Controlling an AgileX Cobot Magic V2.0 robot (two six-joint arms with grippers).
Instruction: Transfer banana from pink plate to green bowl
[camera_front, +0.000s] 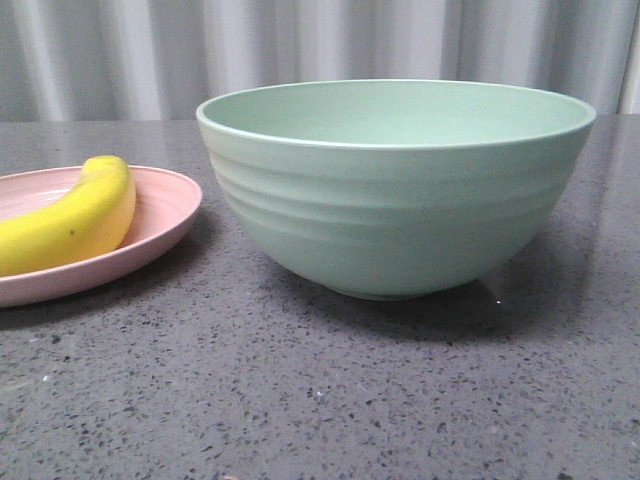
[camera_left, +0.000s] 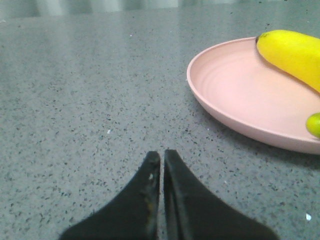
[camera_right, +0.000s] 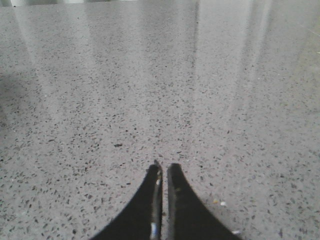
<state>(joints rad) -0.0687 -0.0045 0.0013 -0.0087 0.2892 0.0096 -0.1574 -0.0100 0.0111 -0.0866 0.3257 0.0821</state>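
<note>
The yellow banana (camera_front: 75, 218) lies on the pink plate (camera_front: 165, 215) at the left of the front view. The large mint-green bowl (camera_front: 395, 190) stands to its right, empty as far as I can see. No gripper shows in the front view. In the left wrist view the plate (camera_left: 240, 95) and the banana (camera_left: 295, 52) lie ahead and to one side of my left gripper (camera_left: 162, 154), which is shut and empty over bare table. My right gripper (camera_right: 164, 167) is shut and empty over bare table, with no task object in its view.
The grey speckled table (camera_front: 300, 400) carries everything. A pale corrugated wall (camera_front: 320, 50) closes the back. A short gap separates the plate and the bowl.
</note>
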